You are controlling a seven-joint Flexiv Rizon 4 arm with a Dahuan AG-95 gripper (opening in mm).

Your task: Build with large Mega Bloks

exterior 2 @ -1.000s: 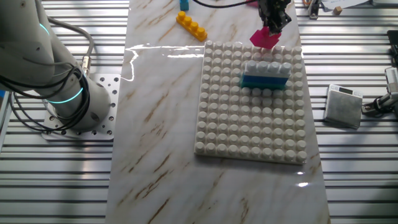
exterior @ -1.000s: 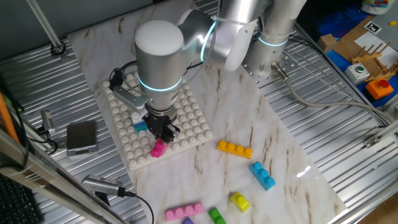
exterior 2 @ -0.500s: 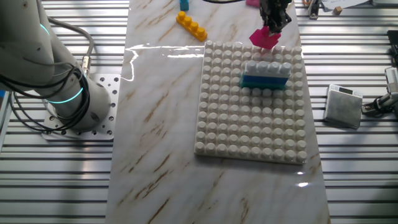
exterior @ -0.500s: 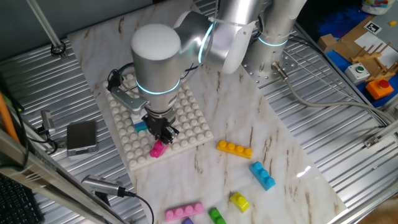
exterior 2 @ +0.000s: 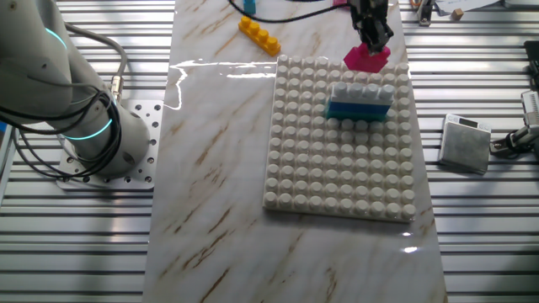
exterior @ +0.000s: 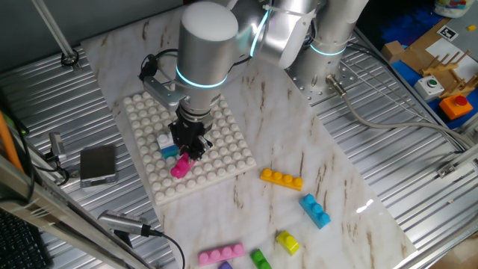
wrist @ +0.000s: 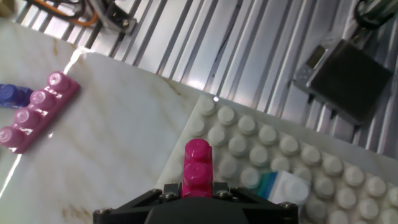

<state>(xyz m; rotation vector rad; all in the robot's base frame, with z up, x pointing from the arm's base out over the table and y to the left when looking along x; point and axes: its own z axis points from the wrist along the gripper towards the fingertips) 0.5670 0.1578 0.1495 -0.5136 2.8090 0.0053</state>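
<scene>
Magenta brick (exterior: 181,167) carried back over the white baseplate (exterior: 224,146), nearer the stacked white-on-blue-on-teal block (exterior 2: 360,100).

The gripper (exterior 2: 371,35) is clamped on the brick (held clear of the studs, tilted); beyond its fingertips a pink brick (wrist: 37,111) lies on the marble, an orange brick (exterior 2: 258,34) off to one side.

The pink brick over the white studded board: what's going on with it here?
The gripper is shut on a pink brick and holds it over the white baseplate, close to a small stack already standing there: a white brick on a blue one on a teal one. The pink brick does not touch the studs. Loose bricks lie on the marble table: orange, blue, yellow, green and a longer pink one.
</scene>
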